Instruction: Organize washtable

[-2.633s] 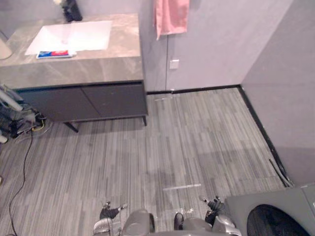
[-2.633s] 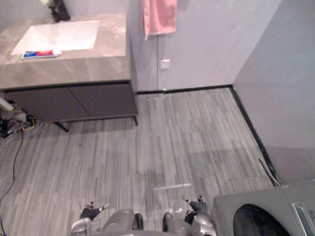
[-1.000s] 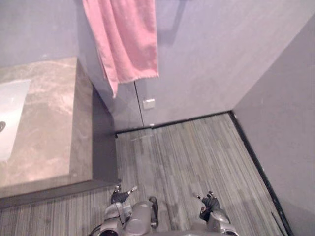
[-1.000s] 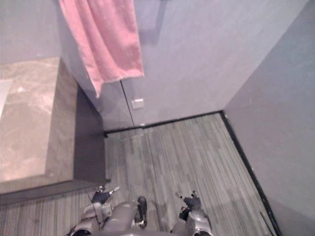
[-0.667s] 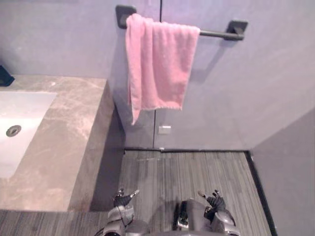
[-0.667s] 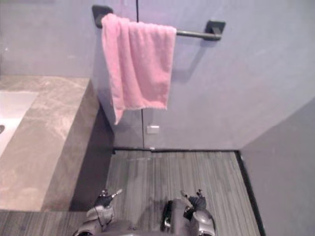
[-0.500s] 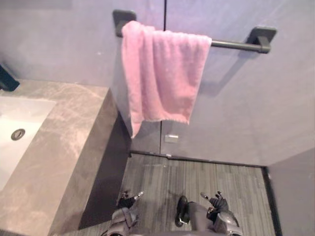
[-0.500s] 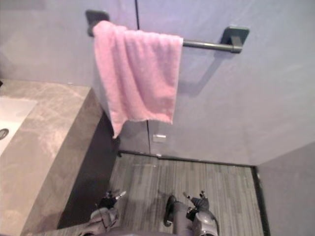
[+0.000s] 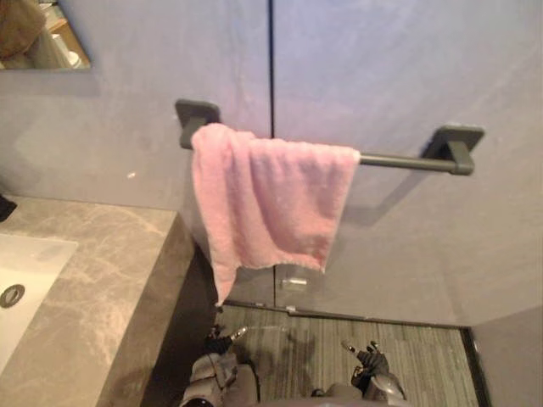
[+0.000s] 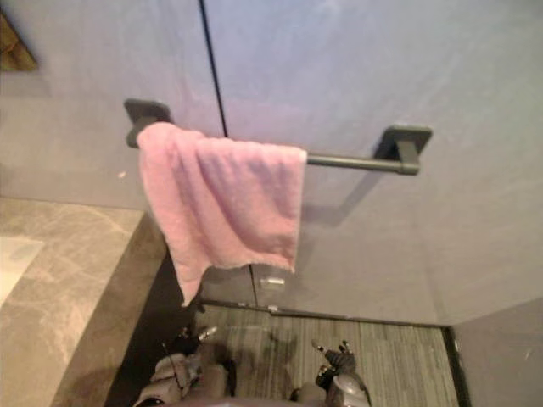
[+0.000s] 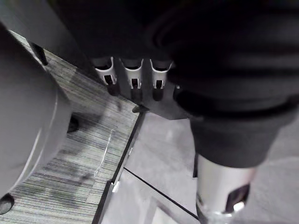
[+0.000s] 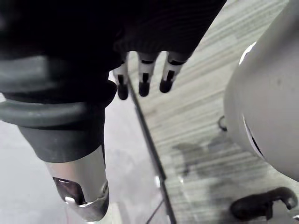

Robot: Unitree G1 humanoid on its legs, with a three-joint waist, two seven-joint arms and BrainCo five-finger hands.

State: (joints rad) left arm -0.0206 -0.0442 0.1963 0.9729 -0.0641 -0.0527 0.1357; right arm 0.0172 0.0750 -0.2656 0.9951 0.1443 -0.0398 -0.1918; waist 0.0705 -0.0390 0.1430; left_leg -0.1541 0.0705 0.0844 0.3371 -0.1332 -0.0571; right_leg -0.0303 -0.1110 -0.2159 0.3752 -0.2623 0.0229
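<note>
The grey marble washtable [image 9: 97, 284] with its white sink [image 9: 25, 275] lies at the lower left. To its right a pink towel [image 9: 267, 203] hangs bunched over the left end of a dark wall rail [image 9: 407, 161]. My left hand [image 9: 219, 342] and right hand [image 9: 370, 359] hang low above the floor, well below the towel and apart from it. In the wrist views the left hand's fingers [image 11: 132, 75] and the right hand's fingers [image 12: 144, 77] are straight and hold nothing.
A mirror corner [image 9: 38, 34] shows at the top left. A white wall socket [image 9: 295, 280] sits under the towel, just above the striped grey floor [image 9: 407, 360]. A side wall [image 9: 513, 356] closes in at the lower right.
The whole picture has shifted: the camera has moved nearer the wall and tilted up, from the floor and washtable to the towel rail. Both hands stay hanging low and empty.
</note>
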